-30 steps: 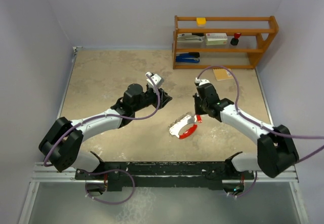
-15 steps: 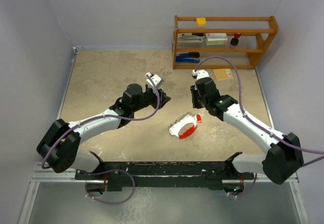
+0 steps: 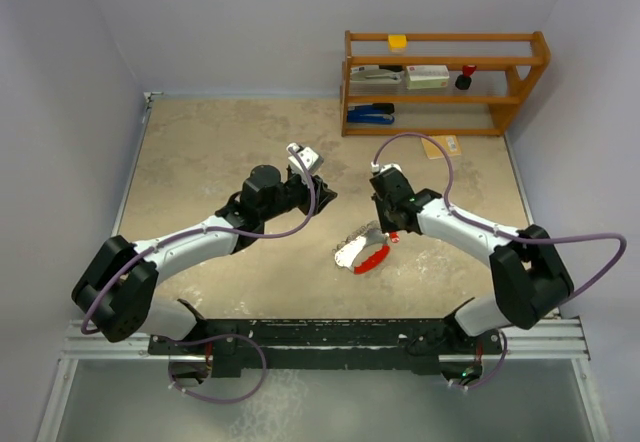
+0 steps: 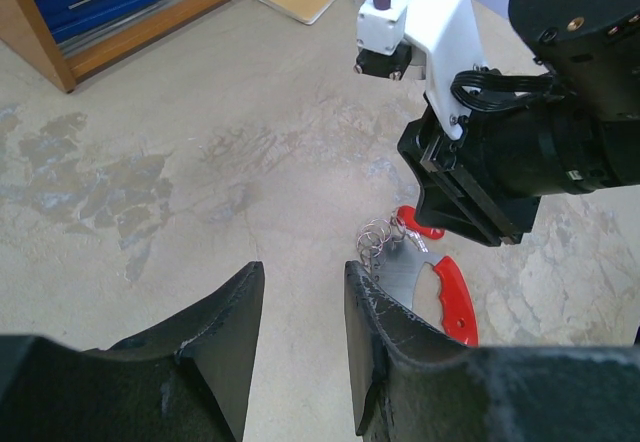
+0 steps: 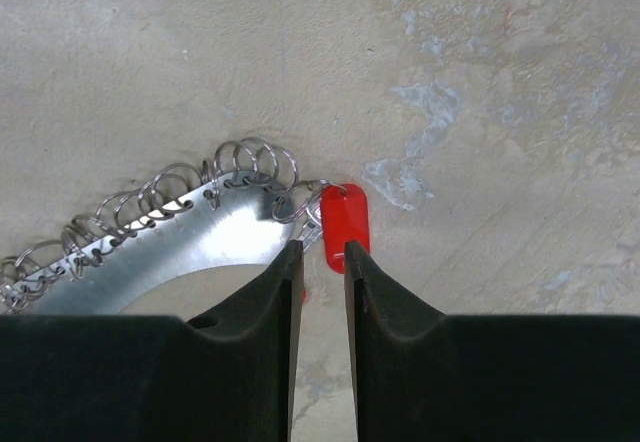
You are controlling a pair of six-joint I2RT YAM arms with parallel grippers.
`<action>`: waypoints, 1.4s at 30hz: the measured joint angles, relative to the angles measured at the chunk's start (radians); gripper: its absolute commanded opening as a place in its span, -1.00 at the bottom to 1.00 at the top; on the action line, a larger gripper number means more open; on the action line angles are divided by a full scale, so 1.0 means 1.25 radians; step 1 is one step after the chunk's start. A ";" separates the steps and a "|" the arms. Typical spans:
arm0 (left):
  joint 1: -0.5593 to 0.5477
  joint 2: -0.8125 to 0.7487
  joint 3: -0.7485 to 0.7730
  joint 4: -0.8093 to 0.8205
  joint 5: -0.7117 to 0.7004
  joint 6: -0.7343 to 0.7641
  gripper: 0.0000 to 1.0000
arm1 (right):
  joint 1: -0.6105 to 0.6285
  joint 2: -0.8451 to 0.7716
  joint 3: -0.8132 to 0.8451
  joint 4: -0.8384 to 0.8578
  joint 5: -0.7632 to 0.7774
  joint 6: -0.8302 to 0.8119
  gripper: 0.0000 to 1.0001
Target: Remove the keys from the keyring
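Observation:
The keyring [image 3: 358, 255], a silvery crescent plate with a red grip, lies flat on the table with several wire rings along its edge. It also shows in the left wrist view [image 4: 452, 297] and the right wrist view [image 5: 190, 244]. The key [image 5: 346, 220], a small red-headed piece, hangs on an end ring and also shows from above [image 3: 394, 235]. My right gripper [image 5: 323, 260] is just above the key's red head, jaws a narrow gap apart, one finger overlapping the head. My left gripper [image 4: 300, 297] is open and empty, left of the keyring, above bare table.
A wooden shelf [image 3: 445, 82] stands at the back right with a blue stapler [image 3: 372, 114], a box, a yellow block and a dark red-topped knob [image 3: 466, 76]. A tan notepad [image 3: 441, 146] lies in front of it. Walls close in on both sides.
My right gripper lifted back from the key, then swung left and down over its red head. The keyring and the left arm have hardly moved.

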 measured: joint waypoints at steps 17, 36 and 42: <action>0.000 0.006 0.000 0.004 0.002 0.000 -0.29 | -0.003 0.099 0.000 0.011 0.057 0.005 -0.25; 0.000 0.016 0.000 0.004 0.003 0.000 -0.29 | -0.008 0.166 0.053 0.062 0.052 -0.015 -0.19; 0.000 0.016 0.000 0.002 -0.001 0.002 -0.29 | -0.009 0.166 0.058 0.059 0.035 -0.015 -0.08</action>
